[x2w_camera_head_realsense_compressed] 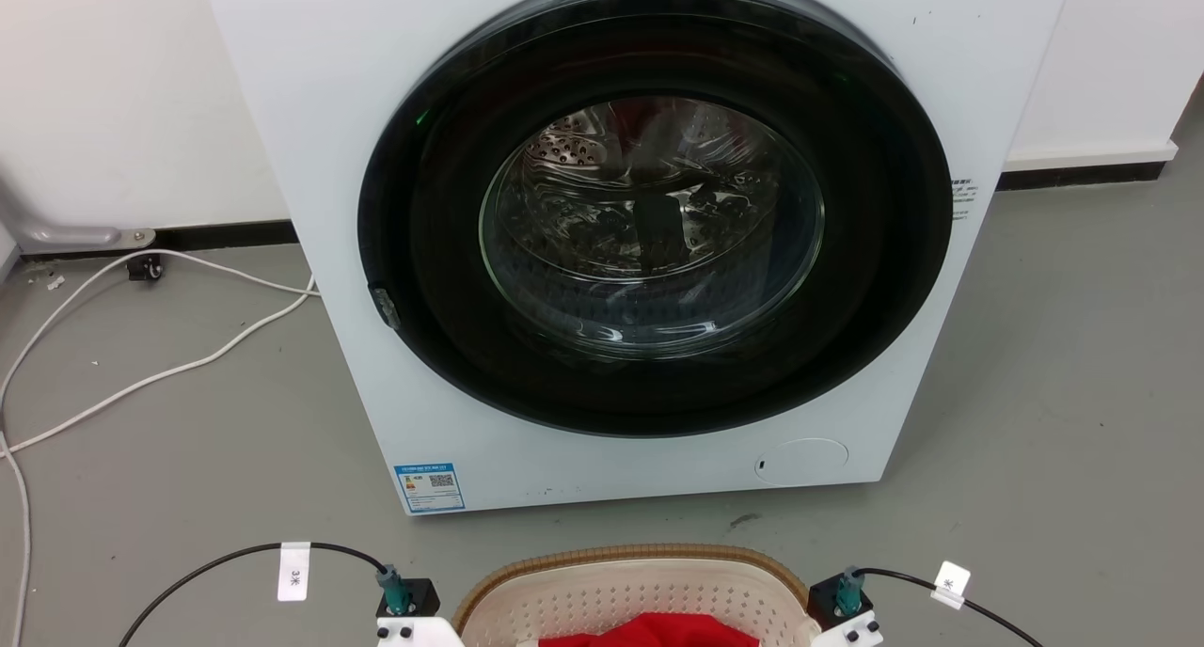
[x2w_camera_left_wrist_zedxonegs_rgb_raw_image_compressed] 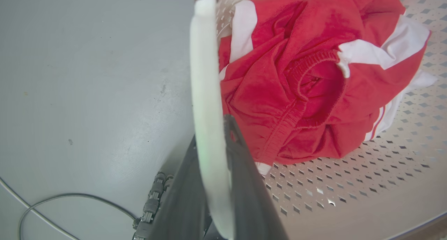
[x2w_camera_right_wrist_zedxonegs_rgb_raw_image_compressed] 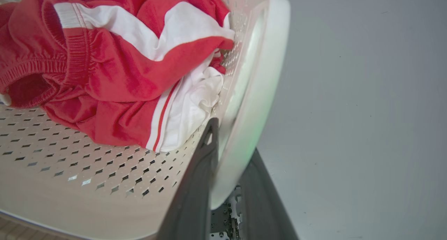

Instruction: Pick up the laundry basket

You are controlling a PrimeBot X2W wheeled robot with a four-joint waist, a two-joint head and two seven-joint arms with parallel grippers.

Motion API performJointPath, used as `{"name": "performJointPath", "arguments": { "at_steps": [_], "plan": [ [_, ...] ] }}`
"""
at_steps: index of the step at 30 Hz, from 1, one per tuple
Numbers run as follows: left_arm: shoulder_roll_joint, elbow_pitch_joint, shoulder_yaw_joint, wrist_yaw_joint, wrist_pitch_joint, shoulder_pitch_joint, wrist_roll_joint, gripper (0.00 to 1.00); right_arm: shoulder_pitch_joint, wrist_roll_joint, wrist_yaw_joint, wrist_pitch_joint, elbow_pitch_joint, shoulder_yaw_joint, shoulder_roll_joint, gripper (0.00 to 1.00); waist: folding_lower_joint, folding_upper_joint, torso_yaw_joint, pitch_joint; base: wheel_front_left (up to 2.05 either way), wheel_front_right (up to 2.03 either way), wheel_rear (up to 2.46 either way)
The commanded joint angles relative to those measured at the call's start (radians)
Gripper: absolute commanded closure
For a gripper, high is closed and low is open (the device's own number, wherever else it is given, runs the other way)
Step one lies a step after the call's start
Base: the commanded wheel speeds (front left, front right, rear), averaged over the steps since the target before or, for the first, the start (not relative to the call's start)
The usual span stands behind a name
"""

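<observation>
Two-handed grasp on the laundry basket [x2w_camera_head_realsense_compressed: 621,553], with the chief hazard at your fingers. Each smooth cream loop handle was pinched across a thin edge, so an uneven raise of your two arms would likely tilt the basket and let a handle slide out. Your left gripper [x2w_camera_left_wrist_zedxonegs_rgb_raw_image_compressed: 211,132] had its fingers [x2w_camera_left_wrist_zedxonegs_rgb_raw_image_compressed: 244,170] narrowed on the left handle [x2w_camera_left_wrist_zedxonegs_rgb_raw_image_compressed: 206,76], one dark finger on each face of it; your right gripper [x2w_camera_right_wrist_zedxonegs_rgb_raw_image_compressed: 234,139] held the right handle [x2w_camera_right_wrist_zedxonegs_rgb_raw_image_compressed: 260,79] the same way. The basket thus lay between your two grippers, its perforated wall just inside each pair of fingers. Beyond the fingers, a red and white garment [x2w_camera_left_wrist_zedxonegs_rgb_raw_image_compressed: 297,86] lay bunched on the basket's bottom, free to shift and unbalance the load. Grey floor [x2w_camera_head_realsense_compressed: 1063,393] lay outside both handles; whether the basket had left it could not be told. Farthest, the washer [x2w_camera_head_realsense_compressed: 329,205] stood just ahead, where a forward swing could strike it.
</observation>
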Motion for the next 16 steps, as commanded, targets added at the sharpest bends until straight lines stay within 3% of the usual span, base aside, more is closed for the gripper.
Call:
{"name": "performJointPath", "arguments": {
  "at_steps": [1, 16],
  "plan": [
    [-0.015, -0.015, -0.003, -0.013, -0.012, -0.021, -0.007, 1.00, -0.008, 0.004, 0.013, 0.001, -0.007, 0.008, 0.014, 1.00, 0.0000, -0.0001, 0.001, 0.000, 0.00, 0.00, 0.00],
    [-0.011, -0.016, -0.028, -0.013, -0.016, -0.024, -0.032, 1.00, -0.010, 0.028, 0.013, -0.002, -0.005, 0.033, 0.015, 1.00, 0.0000, -0.0001, 0.001, -0.001, 0.00, 0.00, 0.00]
  ]
}}
